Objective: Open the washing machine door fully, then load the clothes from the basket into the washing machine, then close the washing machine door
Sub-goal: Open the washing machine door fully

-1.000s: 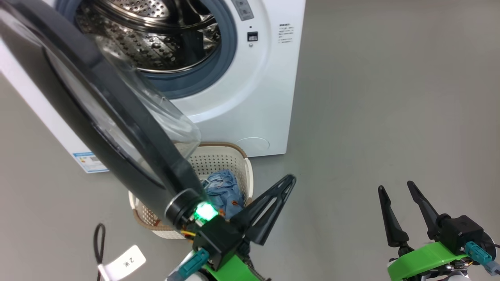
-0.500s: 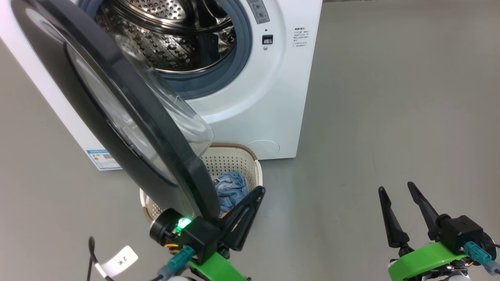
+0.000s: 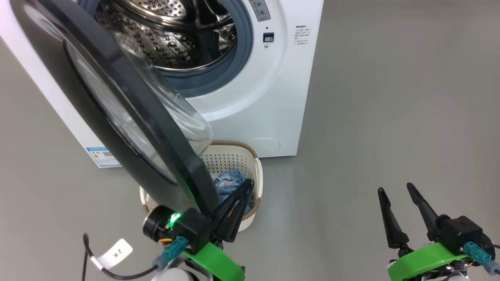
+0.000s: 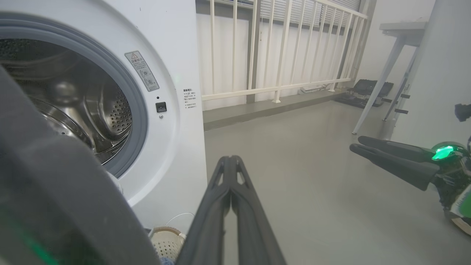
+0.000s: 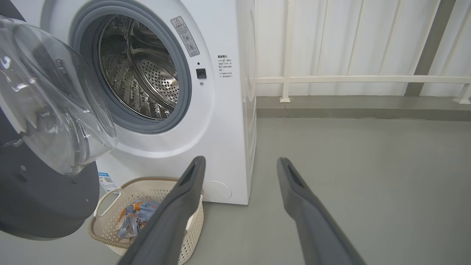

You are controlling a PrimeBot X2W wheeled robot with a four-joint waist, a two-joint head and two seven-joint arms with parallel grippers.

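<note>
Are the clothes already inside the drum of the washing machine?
No, in the right wrist view the clothes lie in the basket on the floor, and the visible part of the drum is bare steel.

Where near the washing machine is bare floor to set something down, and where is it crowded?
Free: the floor right of the washing machine, up to the right end effector, and left of the basket. Crowded: the basket under the open door, the left end effector close by.

Right hand (image 3: 395,187): black tapered fingers (image 3: 389,220), green wrist bracket (image 3: 422,259), teal connector (image 3: 477,251).
</note>
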